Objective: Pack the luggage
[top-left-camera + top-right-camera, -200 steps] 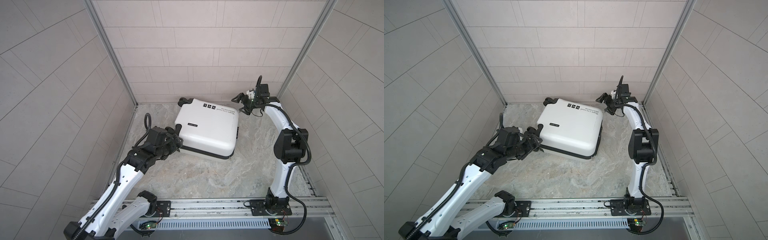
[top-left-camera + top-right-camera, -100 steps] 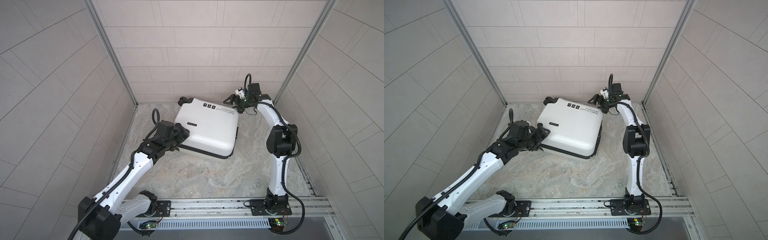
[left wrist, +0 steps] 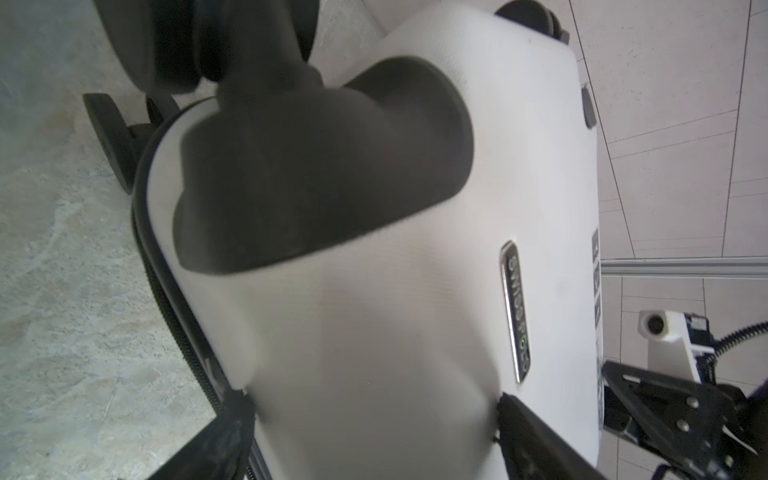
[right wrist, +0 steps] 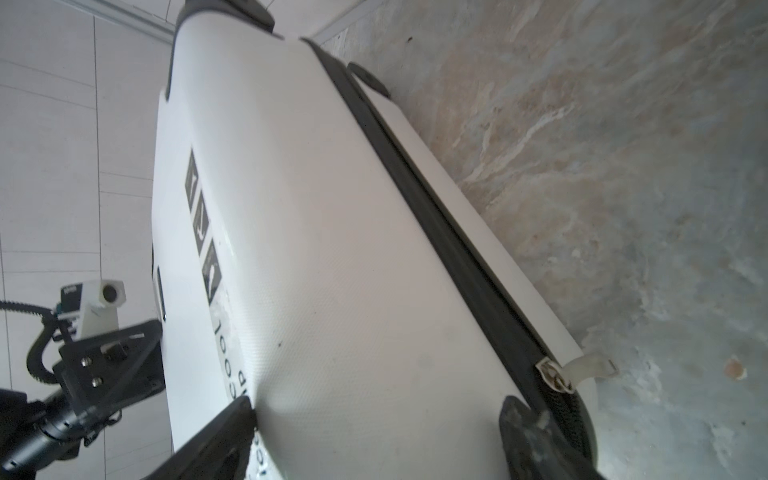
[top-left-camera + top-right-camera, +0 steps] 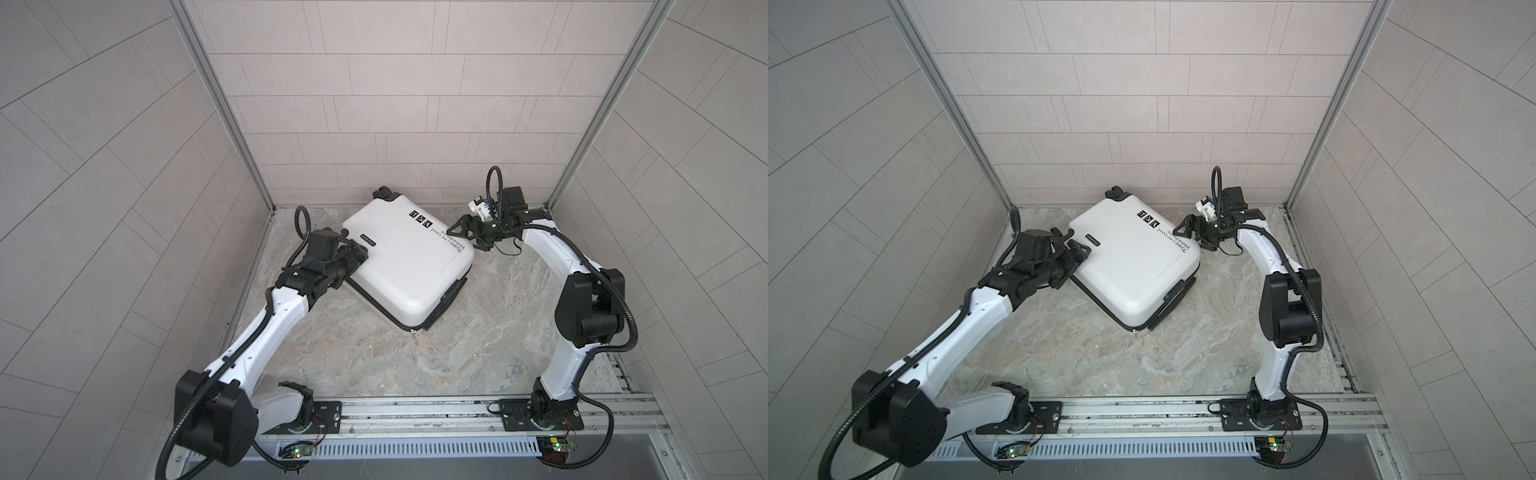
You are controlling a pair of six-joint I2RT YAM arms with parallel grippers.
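Note:
The luggage [image 5: 407, 266] [image 5: 1133, 266] lies closed and flat on the stone floor, its white face with black text and squares turned up, in both top views. My left gripper [image 5: 359, 251] [image 5: 1079, 248] [image 3: 374, 424] is open at its left edge beside the brand plate [image 3: 517, 316]. One finger is on the top face, the other down by the zipper seam. My right gripper [image 5: 457, 230] [image 5: 1183, 228] [image 4: 376, 419] is open at the far right corner over the printed text. Its jaws straddle the upper shell next to the zipper pull [image 4: 557, 374].
Tiled walls close the cell on three sides, and the back wall stands just behind the luggage's wheels [image 5: 384, 193]. A metal rail [image 5: 415, 409] with both arm bases runs along the front. The luggage's black side handle [image 5: 451, 293] faces right.
My left gripper has pushed forward onto the luggage's left edge. My right gripper has dropped from near the back wall and swung left onto the far right corner.

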